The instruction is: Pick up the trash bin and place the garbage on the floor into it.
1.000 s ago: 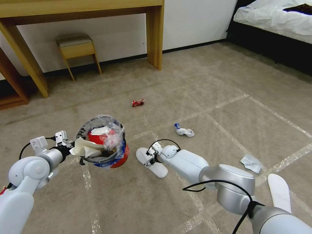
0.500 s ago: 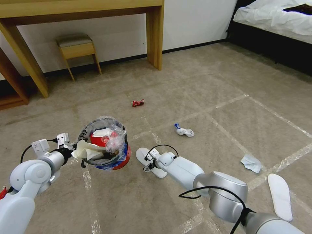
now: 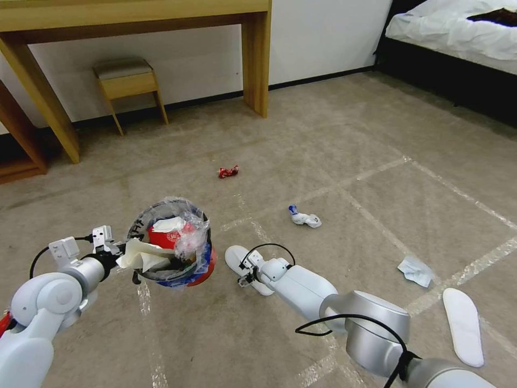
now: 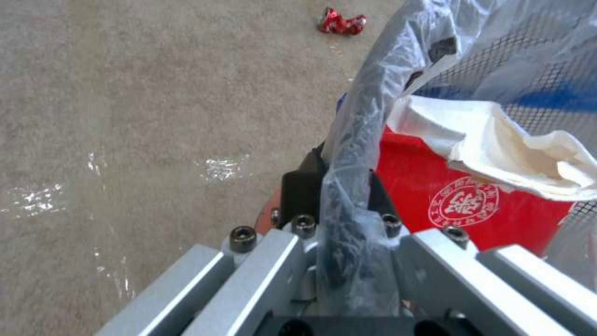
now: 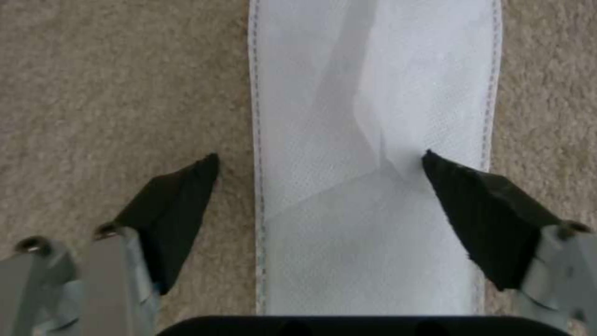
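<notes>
My left gripper (image 3: 131,265) is shut on the grey rim of the trash bin (image 3: 207,265) and holds it above the carpet. The bag-lined bin carries a red carton (image 4: 473,205) and white paper. In the left wrist view the left gripper (image 4: 339,189) pinches the rim and bag (image 4: 356,135). My right gripper (image 3: 246,273) is low over a white slipper sole (image 3: 235,255) beside the bin. It is open (image 5: 320,161), one finger over the sole (image 5: 373,116) and the other beside it. More garbage lies on the floor: a crushed red can (image 3: 228,172), a white-blue tissue (image 3: 305,219), a pale tissue (image 3: 416,270) and another sole (image 3: 463,326).
A wooden desk leg (image 3: 256,59) and a small stool (image 3: 128,81) stand by the far wall. A bed (image 3: 458,37) fills the far right corner. Open carpet with pale tape lines lies between the litter.
My right arm has dropped lower and its gripper has settled down over the slipper sole. The left arm has shifted the bin slightly.
</notes>
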### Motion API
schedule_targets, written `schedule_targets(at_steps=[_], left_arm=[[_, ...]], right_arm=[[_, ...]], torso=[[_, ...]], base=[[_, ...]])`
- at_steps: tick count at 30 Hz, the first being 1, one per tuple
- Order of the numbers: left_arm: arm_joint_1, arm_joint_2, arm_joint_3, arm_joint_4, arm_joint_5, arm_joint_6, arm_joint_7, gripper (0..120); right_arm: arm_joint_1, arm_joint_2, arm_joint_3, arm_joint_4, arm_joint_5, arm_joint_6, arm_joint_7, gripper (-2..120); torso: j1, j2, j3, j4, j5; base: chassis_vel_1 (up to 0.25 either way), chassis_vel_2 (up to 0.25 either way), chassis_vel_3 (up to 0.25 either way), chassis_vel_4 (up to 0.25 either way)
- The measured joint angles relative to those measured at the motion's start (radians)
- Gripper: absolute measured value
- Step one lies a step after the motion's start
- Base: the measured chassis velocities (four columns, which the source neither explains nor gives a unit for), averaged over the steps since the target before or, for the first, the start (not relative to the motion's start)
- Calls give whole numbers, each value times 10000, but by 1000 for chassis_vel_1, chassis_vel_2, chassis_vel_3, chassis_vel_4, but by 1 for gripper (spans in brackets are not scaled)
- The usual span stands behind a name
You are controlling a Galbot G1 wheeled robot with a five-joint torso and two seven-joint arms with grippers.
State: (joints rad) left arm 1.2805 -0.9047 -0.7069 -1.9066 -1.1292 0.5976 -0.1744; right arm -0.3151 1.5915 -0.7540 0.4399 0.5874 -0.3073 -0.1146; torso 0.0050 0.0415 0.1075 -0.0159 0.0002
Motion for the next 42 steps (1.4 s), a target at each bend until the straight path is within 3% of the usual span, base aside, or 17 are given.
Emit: schedule_targets(at_steps=[10,20,22,24,26,35,42], left_arm=[[5,-79,75,-93,30,-25,-30,1],[-40,-44,192,-105,37,-44,-46,1],[-117,-13,247,-108,25,-49,-64,1],[-179,5,305,-109,2,-49,-65,1],[-247,21,358,-106,0,-50,-80,1],[-424,32,551,-5,-7,-50,-79,1],[-487,10,648,40,6,-50,-52,1]], right_arm=[[-2,-338,-150,326,271,-141,192,79],[-7,-593,-158,545,492,-209,469,78],[-4,-682,-180,626,555,-230,548,68],[-4,-738,-220,746,689,-270,564,66],[20,-863,-287,890,842,-352,637,61],[-13,-896,-335,983,1005,-338,647,27],[36,-932,-281,955,1087,-296,749,1]], torso=[[3,-5,1,9,9],[5,-7,2,-3,-1],[5,-7,1,-15,-15],[6,-7,3,-13,1],[5,-7,1,-14,-16],[5,-6,0,-1,-2],[6,-7,1,-13,-7]], base=[[0,0,0,0],[0,0,0,0],[0,0,0,0],[0,0,0,0],[0,0,0,0],[0,0,0,0],[0,0,0,0]])
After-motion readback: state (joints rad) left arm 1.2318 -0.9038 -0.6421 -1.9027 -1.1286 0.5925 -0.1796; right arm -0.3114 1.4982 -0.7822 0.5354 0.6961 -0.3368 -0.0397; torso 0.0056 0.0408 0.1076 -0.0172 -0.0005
